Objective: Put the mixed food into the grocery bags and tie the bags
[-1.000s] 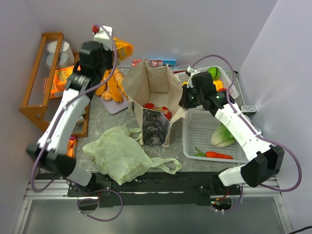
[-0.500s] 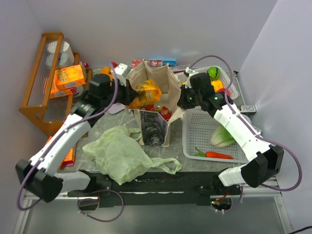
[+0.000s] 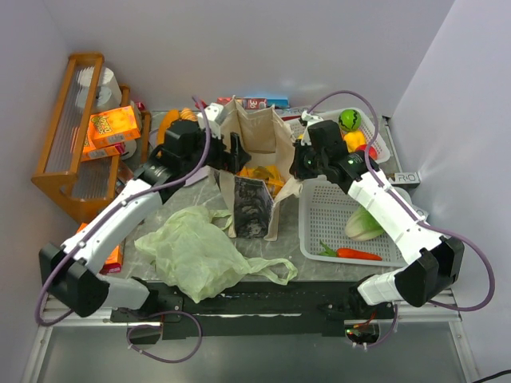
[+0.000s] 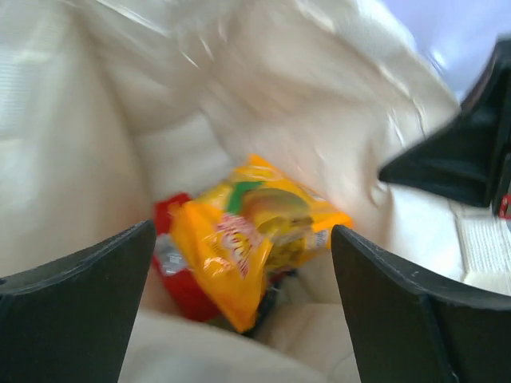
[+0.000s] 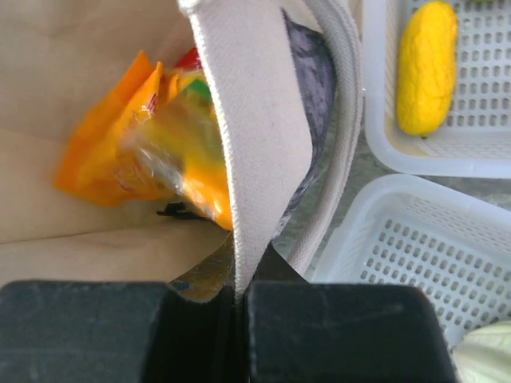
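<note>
Orange snack packet [image 4: 255,239] lies inside the canvas tote [image 3: 257,132], under the spread, empty left hand [image 3: 233,152]. Cabbage [image 3: 366,221] and carrot [image 3: 355,254] sit at the tote's 4 o'clock, nearer the right hand [image 5: 239,297], which is clamped on the tote's rim.

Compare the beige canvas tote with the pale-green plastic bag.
The canvas tote stands upright and open; the green plastic bag lies crumpled flat. The tote holds an orange snack packet; no food shows in the green bag. The right gripper pinches the tote's rim with its fingers; nothing touches the green bag. Both are untied.
</note>
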